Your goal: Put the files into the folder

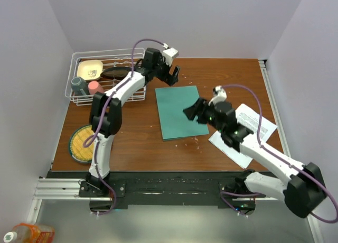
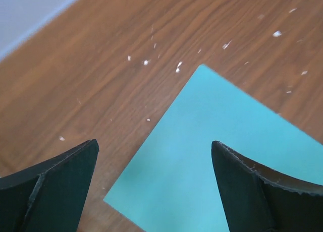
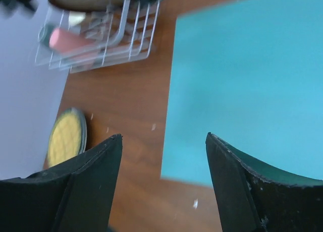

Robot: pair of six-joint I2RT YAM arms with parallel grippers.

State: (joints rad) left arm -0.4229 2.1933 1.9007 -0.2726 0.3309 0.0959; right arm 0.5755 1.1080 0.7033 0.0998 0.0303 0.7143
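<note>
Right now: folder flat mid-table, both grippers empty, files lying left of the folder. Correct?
No. The files lie right of the folder, partly under the right arm; the top external view shows it. Rest holds: folder flat mid-table, left gripper and right gripper empty.

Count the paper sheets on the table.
1: one printed sheet right of the folder, partly beneath the right arm; more may be hidden.

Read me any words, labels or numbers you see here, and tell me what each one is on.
No text can be read anywhere.
files: printed black lines, too small to read.
bottle: orange label, too blurred to read.
folder: plain teal, no print.
</note>
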